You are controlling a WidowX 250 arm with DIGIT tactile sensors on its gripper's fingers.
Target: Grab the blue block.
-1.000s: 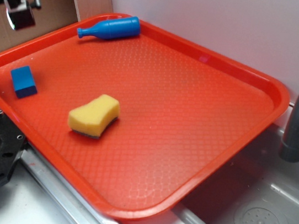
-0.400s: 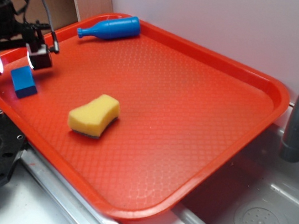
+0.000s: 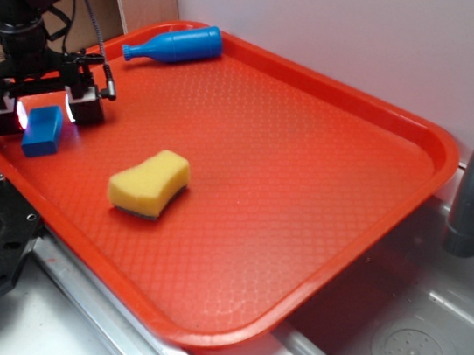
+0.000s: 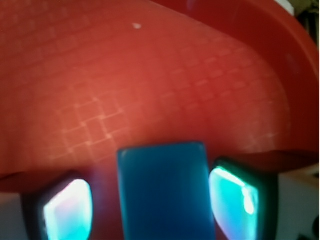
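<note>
- The blue block (image 3: 42,130) lies flat on the red tray (image 3: 321,207) near the tray's left corner, close to the raised rim, well apart from the yellow sponge (image 3: 149,182) toward the front edge and from the blue bottle toy (image 3: 173,45) at the far corner.
- It looks like a small solid piece with plain flat faces and squared edges, so it is probably light and stiff and should not give under pressure.
- Its faces appear smooth, so it may slip if pinched off-centre; the textured tray probably keeps it from sliding much.
- The best hold seems to be across its two long side faces, low and near the middle, where the flat faces meet the pads squarely.
- The hand (image 3: 43,109) is down at the block with its fingers spread apart, one on each side.
- In the wrist view the block (image 4: 165,192) fills the gap between the two fingers (image 4: 67,210), with a thin strip of red tray visible only on the left, so the left pad appears to stand just beside the block and the right pad right up against it.
- The opening is only a little wider than the block, so a short squeeze should be enough.
- The hand holds nothing yet; whether the fingertips touch the tray cannot be told.
- The block sits off-centre between the fingers, closer to the right one in the wrist view, which makes an even grip less sure.
</note>
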